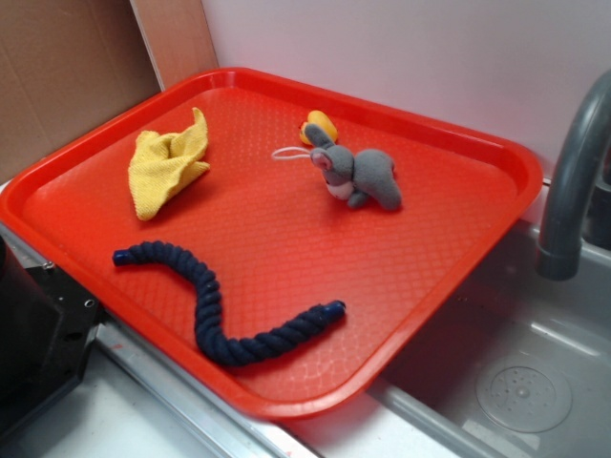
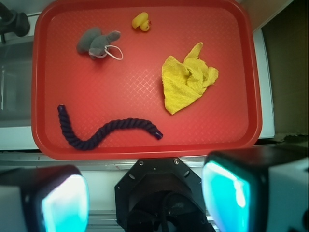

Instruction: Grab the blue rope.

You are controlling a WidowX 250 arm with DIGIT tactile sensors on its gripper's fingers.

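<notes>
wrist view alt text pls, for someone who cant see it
Looking down from the open gripper, a red tray holds a dark blue rope lying in a wavy line near its closest edge. Farther back are a crumpled yellow cloth, a grey toy mouse and a small yellow duck, all apart from each other.

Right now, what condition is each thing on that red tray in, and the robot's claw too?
Thick navy twisted rope: lying limp in a wavy curve, untouched.
Yellow cloth: crumpled in a heap.
Grey plush toy mouse: lying on its side.
Small yellow rubber duck: beside the mouse, apart from it.
Red plastic tray: flat, next to the sink.
Gripper: open, holding nothing, short of the tray.
</notes>
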